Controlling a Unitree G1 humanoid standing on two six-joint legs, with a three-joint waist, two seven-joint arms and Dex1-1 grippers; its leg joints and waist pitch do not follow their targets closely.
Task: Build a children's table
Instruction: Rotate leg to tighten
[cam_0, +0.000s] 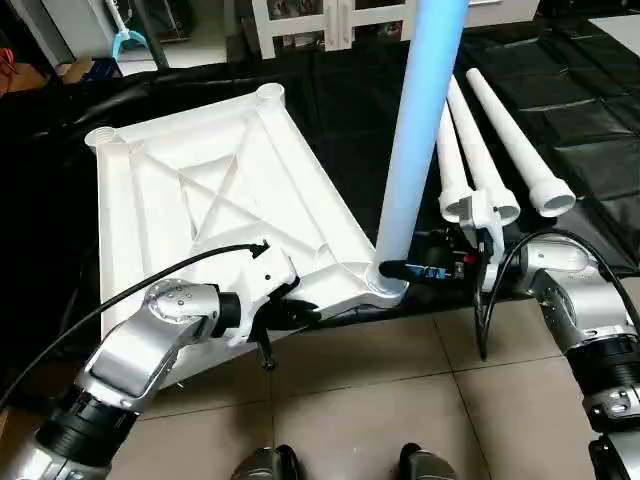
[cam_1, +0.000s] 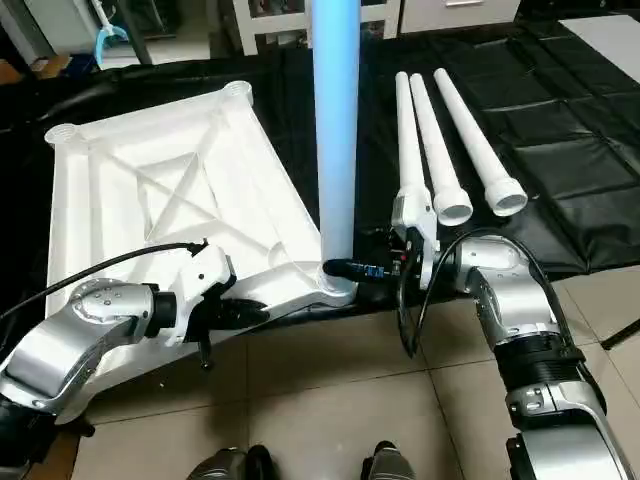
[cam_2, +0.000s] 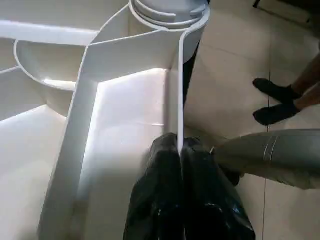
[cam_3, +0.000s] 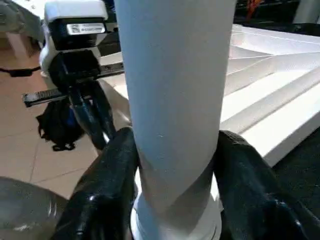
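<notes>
Tabletop (cam_0: 200, 190) of white plastic lies ribbed underside up on a black sheet (cam_0: 590, 130), its near edge reaching out above the tiled floor (cam_0: 400, 390). At the tabletop's near right corner socket one leg (cam_0: 420, 130) stands upright, rising out of the picture. The right gripper (cam_3: 172, 165) sits at the foot of that standing leg, just above the socket, with one black finger on each side of the tube and both touching it, so it is clamped on the leg. The left gripper (cam_0: 295, 315) is at the tabletop's near edge, left of the socket, its fingers pressed together with the thin rim wall pinched between them. Three more legs (cam_0: 480, 150) lie side by side on the black sheet, beyond the right gripper and to the right of the tabletop.
</notes>
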